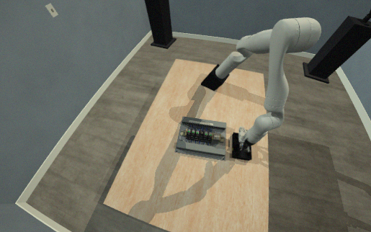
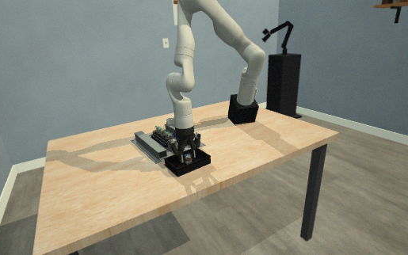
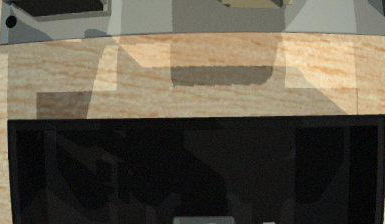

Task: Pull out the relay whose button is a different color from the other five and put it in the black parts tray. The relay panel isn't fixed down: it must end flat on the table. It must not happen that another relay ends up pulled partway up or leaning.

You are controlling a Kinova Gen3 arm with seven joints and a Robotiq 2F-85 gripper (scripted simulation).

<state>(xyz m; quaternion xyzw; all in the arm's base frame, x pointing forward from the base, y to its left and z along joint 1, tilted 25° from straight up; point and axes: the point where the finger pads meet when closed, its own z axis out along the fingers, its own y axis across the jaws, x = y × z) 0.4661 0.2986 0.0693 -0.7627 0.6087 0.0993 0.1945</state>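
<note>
The black parts tray (image 1: 242, 156) (image 2: 196, 166) (image 3: 193, 122) stands on the table beside the relay panel. My gripper (image 2: 188, 157) points down into the tray, its fingers partly open. A small relay (image 2: 188, 159) is inside the tray between the fingertips, and they do not appear to press on it; a grey edge of it shows at the bottom of the wrist view (image 3: 203, 220). Its button colour cannot be made out. The grey relay panel (image 1: 200, 150) (image 2: 150, 146) (image 3: 143, 25) looks flat on the table. A row of black relays (image 1: 199, 135) with small green buttons stands on it.
The wooden table (image 1: 195, 194) (image 2: 108, 198) carries all of this. The panel's near edge lies a narrow gap from the tray. The arm's black base (image 1: 215, 78) (image 2: 243, 111) stands farther back. Grey ducts run along the panel's long sides.
</note>
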